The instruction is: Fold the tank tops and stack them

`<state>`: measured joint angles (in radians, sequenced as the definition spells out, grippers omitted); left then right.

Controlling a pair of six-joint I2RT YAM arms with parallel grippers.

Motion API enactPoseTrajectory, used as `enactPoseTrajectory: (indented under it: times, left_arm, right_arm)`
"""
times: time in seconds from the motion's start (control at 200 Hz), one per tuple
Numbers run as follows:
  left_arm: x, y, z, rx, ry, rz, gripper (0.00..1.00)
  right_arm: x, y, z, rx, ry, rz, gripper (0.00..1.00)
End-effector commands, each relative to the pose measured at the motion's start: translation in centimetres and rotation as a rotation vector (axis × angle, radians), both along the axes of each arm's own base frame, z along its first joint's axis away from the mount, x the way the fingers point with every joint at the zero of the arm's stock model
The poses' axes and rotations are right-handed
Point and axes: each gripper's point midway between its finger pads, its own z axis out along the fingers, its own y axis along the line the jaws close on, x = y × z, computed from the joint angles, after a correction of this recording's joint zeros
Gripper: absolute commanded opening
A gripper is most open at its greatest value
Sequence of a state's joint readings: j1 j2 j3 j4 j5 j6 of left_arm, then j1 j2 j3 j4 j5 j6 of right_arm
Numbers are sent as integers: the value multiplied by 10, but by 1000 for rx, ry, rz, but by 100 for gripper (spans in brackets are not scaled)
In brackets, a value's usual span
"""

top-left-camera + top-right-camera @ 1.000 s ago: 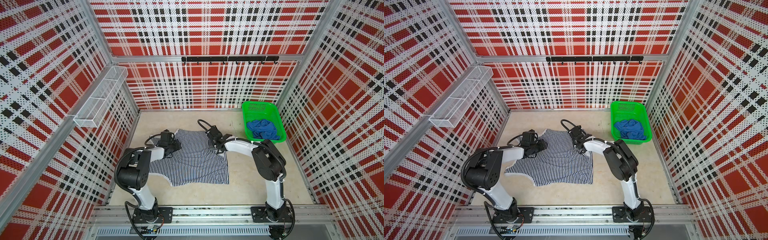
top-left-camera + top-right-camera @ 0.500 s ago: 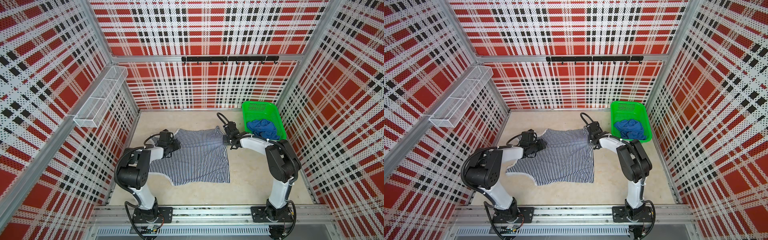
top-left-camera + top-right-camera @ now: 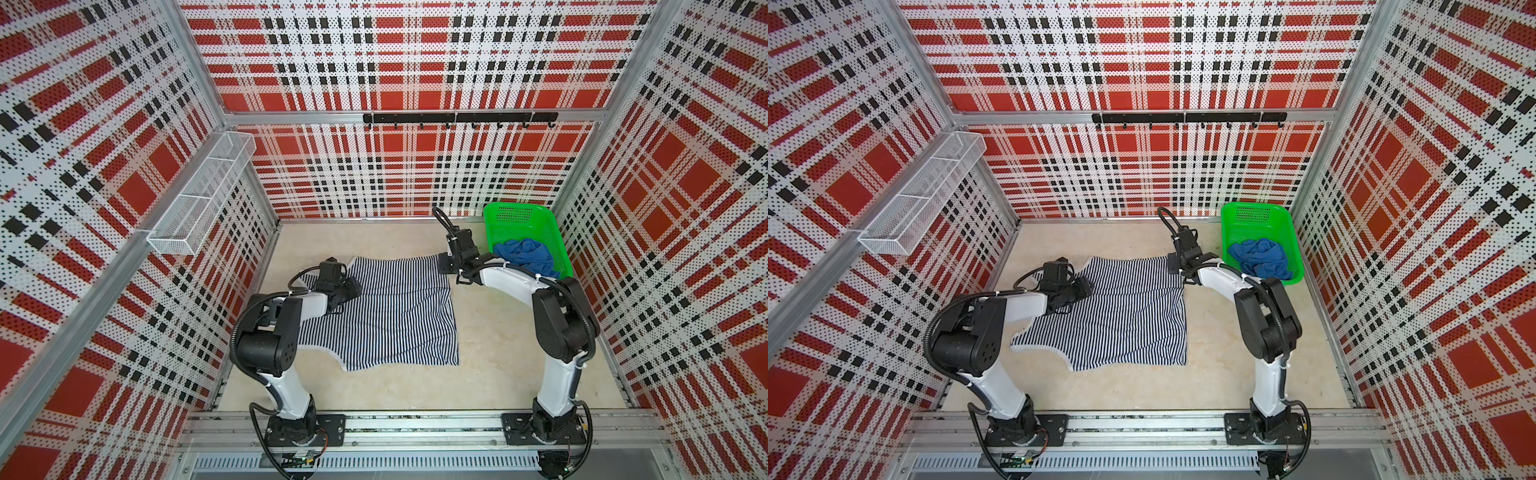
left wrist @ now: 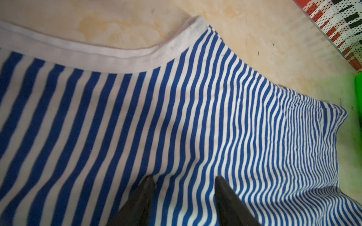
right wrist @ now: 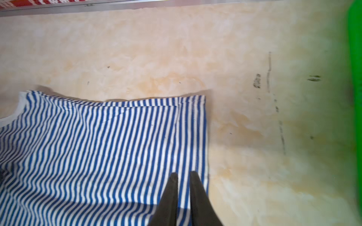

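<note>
The striped tank top lies spread flat on the beige table. My left gripper rests low over its far left part, near the white-trimmed armhole, and is open with flat cloth between the fingers. My right gripper is over the top's far right corner. Its jaws stand a narrow gap apart, and the cloth below them lies flat and unpinched. The plain blue tank top is crumpled in the green basket.
The green basket stands at the back right, close to my right wrist, and its wall shows at the edge of the right wrist view. A white wire shelf hangs on the left wall. A black hook rail runs along the back wall.
My right gripper dragged the striped top's right edge toward the basket, spreading the cloth wider. Its jaws then parted slightly. The left arm has not moved.
</note>
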<state>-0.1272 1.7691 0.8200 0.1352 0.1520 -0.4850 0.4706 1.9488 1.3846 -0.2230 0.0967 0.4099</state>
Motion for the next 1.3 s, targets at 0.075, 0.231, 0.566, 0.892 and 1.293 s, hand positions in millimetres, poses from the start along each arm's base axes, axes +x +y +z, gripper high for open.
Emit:
enactPoseTrajectory:
  times: [0.075, 0.231, 0.566, 0.892, 1.293]
  left_arm:
    - [-4, 6, -32, 8, 97, -4, 54]
    - [5, 7, -33, -1, 97, 1, 54]
    - [32, -6, -12, -37, 42, -13, 52]
    - [40, -12, -10, -41, 31, -13, 52]
    - [57, 6, -32, -76, 46, 60, 52]
  right_arm:
    - [-1, 17, -44, 39, 89, 21, 15]
    - [4, -5, -73, 12, 144, -82, 16]
    - [17, -63, -15, -33, 89, -149, 21]
    - [-99, 25, -6, 89, 202, 78, 20]
    - [-147, -22, -96, -33, 397, -86, 18]
